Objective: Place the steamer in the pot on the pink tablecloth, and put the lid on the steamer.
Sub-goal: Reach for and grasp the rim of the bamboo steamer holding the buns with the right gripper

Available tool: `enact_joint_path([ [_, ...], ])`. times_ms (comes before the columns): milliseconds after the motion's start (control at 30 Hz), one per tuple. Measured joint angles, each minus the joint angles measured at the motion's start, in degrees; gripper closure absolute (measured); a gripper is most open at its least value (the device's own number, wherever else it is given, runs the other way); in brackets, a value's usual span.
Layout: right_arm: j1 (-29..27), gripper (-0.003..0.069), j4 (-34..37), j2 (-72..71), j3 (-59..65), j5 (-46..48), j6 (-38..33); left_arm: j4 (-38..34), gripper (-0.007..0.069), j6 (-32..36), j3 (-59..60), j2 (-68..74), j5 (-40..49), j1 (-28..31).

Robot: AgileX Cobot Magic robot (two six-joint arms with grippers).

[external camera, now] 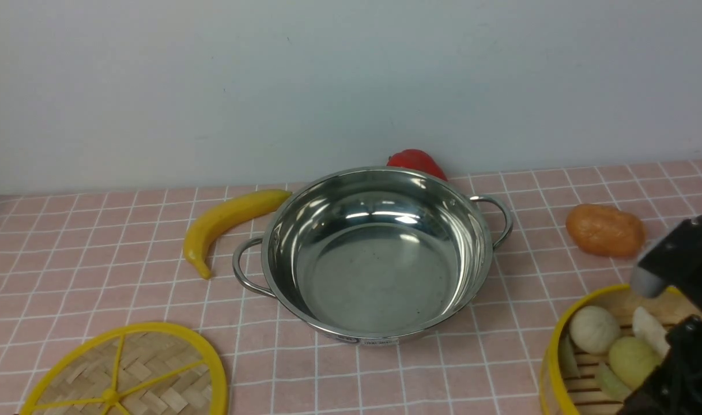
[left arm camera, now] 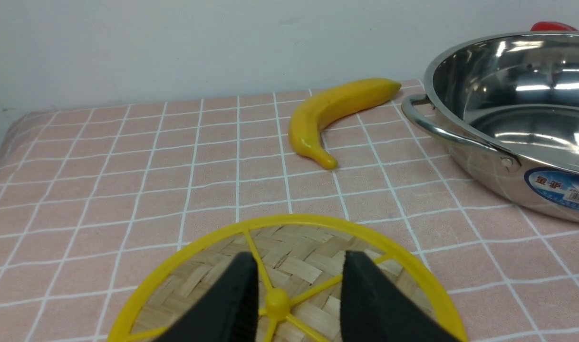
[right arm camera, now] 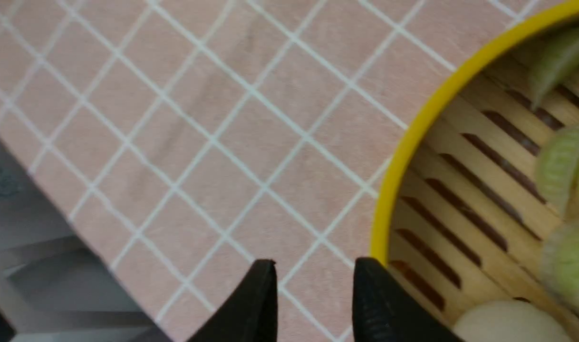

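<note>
The pot (external camera: 374, 271) stands empty in the middle of the pink tablecloth (external camera: 97, 259); its handle and label show in the left wrist view (left arm camera: 508, 118). The lid (external camera: 149, 369) lies flat at the front left. My left gripper (left arm camera: 299, 254) is open above the lid (left arm camera: 294, 247), its fingers on either side of the yellow centre knob (left arm camera: 276, 300). The steamer (external camera: 553, 346) with its toy buns sits at the front right under my right arm (external camera: 685, 271). My right gripper (right arm camera: 315, 261) is open, just outside the steamer's yellow rim (right arm camera: 403, 156), with pink cloth showing in the gap.
A yellow banana (external camera: 230, 219) lies left of the pot. A red pepper (external camera: 417, 161) sits behind the pot by the wall. An orange toy food (external camera: 604, 230) lies at the right, behind the steamer. The cloth's edge (right arm camera: 56, 228) drops off near my right gripper.
</note>
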Motion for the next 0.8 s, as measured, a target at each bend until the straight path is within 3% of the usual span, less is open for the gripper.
enact_joint_path([
  [333,4.67,0.0321,-5.27,12.43,-2.73,-3.68,3.62,0.00,0.0382,0.00,0.00,0.00,0.00,0.00],
  [800,5.58,0.0339,-6.79,24.11,-2.91,-4.53,5.65,0.00,0.0382,0.00,0.00,0.00,0.00,0.00],
])
